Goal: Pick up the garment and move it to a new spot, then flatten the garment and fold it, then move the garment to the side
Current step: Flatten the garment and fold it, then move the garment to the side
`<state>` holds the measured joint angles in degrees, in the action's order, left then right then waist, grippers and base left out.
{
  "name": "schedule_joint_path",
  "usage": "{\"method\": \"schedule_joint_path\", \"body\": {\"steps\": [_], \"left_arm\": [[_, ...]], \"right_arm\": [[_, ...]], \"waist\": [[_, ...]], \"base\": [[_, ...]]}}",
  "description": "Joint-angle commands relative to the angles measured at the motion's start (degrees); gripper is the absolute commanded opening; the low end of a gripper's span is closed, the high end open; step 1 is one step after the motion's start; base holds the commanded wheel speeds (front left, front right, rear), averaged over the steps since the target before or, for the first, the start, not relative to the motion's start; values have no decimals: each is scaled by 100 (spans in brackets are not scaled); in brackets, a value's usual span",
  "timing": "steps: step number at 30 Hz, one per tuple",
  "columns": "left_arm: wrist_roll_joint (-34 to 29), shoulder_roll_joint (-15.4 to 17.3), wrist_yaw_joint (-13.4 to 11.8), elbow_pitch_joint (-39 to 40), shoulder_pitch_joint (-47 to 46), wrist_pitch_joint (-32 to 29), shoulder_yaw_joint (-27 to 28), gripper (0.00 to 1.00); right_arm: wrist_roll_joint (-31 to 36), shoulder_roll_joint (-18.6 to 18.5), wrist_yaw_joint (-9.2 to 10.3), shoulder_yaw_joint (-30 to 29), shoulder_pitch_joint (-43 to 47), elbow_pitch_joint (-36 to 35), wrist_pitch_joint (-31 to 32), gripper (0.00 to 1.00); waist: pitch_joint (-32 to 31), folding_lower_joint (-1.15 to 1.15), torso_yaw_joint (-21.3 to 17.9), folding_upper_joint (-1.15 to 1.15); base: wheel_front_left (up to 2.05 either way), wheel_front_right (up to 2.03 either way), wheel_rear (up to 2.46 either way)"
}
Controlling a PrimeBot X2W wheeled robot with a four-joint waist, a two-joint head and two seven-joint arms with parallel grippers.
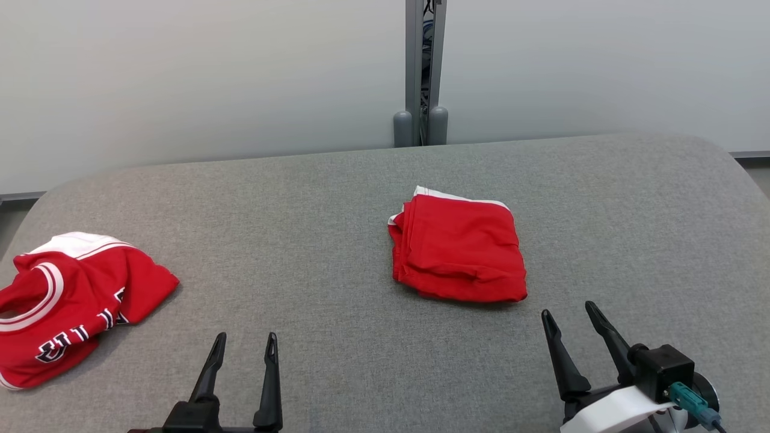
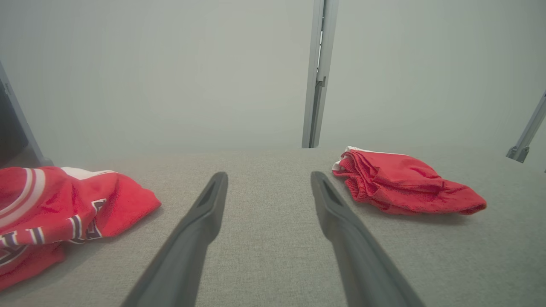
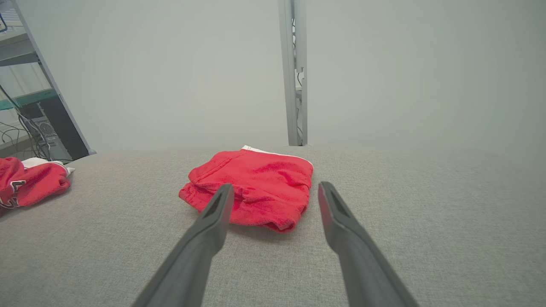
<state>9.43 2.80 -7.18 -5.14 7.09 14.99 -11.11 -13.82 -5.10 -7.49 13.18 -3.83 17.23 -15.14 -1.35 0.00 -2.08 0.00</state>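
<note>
- Left fingers (image 1: 269, 385) at the near edge of the bench (image 1: 313, 228), spread wide, holding nothing. They point away over bare grey cloth, and the left wrist view shows both fingers (image 2: 200, 221) clear of everything.
- Right fingers (image 1: 562, 361) also spread wide and empty, tips angled a little toward the robot's left.
- Red jersey (image 1: 72, 294) sits crumpled at the near left corner, well to the left of the left fingers. Its long axis runs near-left to far-right.
- Folded red garment (image 1: 460, 255) lies mid-bench, ahead and slightly left of the right fingers.
  - In the right wrist view it (image 3: 256, 187) sits straight ahead of that arm's fingers (image 3: 213, 217), near hem just past the tips, not touching.
  - Roughly square, with no marked long axis; stacked fold edges on its left, white trim on the far edge.
- Judgement: folding looks done and the shift aside remains. The right arm is much the nearer.
- Metal post (image 1: 421, 72) stands at the far edge, behind the bench.
</note>
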Motion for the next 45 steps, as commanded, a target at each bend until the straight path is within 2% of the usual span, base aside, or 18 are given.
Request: {"method": "schedule_joint_path", "body": {"steps": [1,14,24,29,34,38,45], "left_arm": [[-48,20,19,-1,50,17,17,100],[-97,21,-19,-13,61,17,-26,100],[-41,21,57,14,2,17,-110,100],[-95,20,107,43,-104,17,-184,100],[-130,20,166,101,-232,17,-298,100],[-164,22,168,222,-371,17,-394,100],[-115,20,114,300,-619,17,-576,100]], "right_arm": [[-47,-42,-2,-12,74,-32,-10,100],[-109,-76,-2,28,75,60,-10,100],[-363,-100,-2,149,-74,297,-10,100],[-1074,-76,-2,247,-541,802,-10,100],[-2255,-34,-3,220,-1190,1569,-10,100],[-3063,-257,-3,443,-1877,2187,17,100],[-3802,-697,-3,759,-2875,3038,125,100]], "waist": [[-5,0,11,0],[-30,0,54,0],[-3,0,93,0],[114,0,186,0],[255,0,379,0],[508,0,593,0],[991,0,910,0]], "base": [[0,0,0],[0,0,0],[0,0,0],[0,0,0],[0,0,0],[0,0,0],[0,0,0]]}}
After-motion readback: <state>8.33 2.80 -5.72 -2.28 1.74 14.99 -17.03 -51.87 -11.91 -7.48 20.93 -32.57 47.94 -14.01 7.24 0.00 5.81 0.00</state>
